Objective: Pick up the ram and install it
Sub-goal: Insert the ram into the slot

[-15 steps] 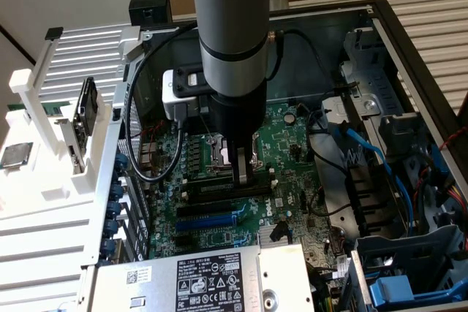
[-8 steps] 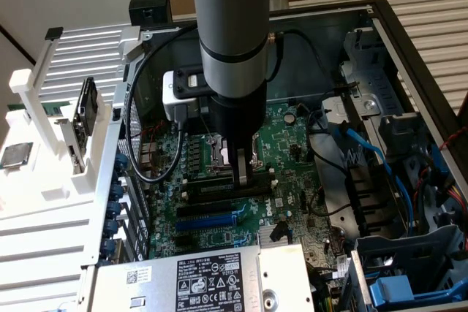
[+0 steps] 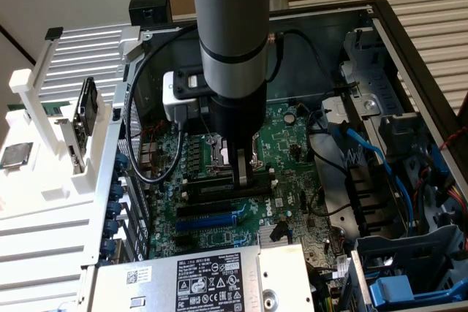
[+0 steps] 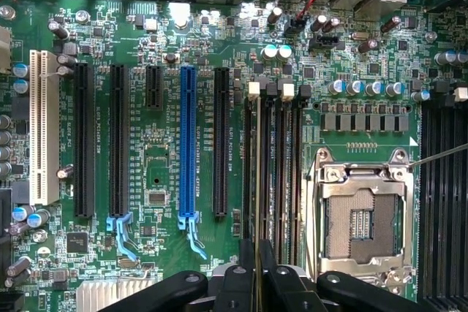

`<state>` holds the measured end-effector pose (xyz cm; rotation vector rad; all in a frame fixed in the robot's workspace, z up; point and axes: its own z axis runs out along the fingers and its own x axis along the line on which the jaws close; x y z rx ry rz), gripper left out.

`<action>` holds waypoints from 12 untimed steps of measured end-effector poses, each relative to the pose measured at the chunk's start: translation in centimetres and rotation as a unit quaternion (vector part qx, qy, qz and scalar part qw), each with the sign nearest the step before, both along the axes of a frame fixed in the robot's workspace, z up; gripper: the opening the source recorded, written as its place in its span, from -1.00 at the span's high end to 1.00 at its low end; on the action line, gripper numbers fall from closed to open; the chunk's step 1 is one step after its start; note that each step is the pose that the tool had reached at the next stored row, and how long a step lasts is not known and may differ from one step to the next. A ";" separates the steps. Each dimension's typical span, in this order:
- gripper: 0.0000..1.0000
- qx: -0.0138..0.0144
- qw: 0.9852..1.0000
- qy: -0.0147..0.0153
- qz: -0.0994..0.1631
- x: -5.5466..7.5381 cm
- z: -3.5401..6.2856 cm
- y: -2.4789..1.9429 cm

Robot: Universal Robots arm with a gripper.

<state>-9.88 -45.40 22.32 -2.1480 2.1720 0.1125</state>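
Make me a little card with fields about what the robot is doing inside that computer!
place: open computer case, motherboard showing
gripper: shut on the ram, low over the motherboard
ram: edge-on, lined up along the black memory slots
beside it: processor socket, no chip inside
pushed fully in: cannot tell

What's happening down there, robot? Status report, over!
Gripper shut on the ram. Ram edge-on, low over the black memory slots beside the processor socket. No obstruction seen at the slots, over.
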 end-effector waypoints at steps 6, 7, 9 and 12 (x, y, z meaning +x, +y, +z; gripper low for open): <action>0.73 0.000 1.000 0.000 0.000 0.0 -0.06 0.00; 0.73 0.000 1.000 0.000 0.000 0.0 -0.08 0.00; 0.73 0.000 1.000 0.000 0.000 0.0 -0.09 0.00; 0.73 0.000 1.000 0.000 0.000 0.0 -0.17 0.00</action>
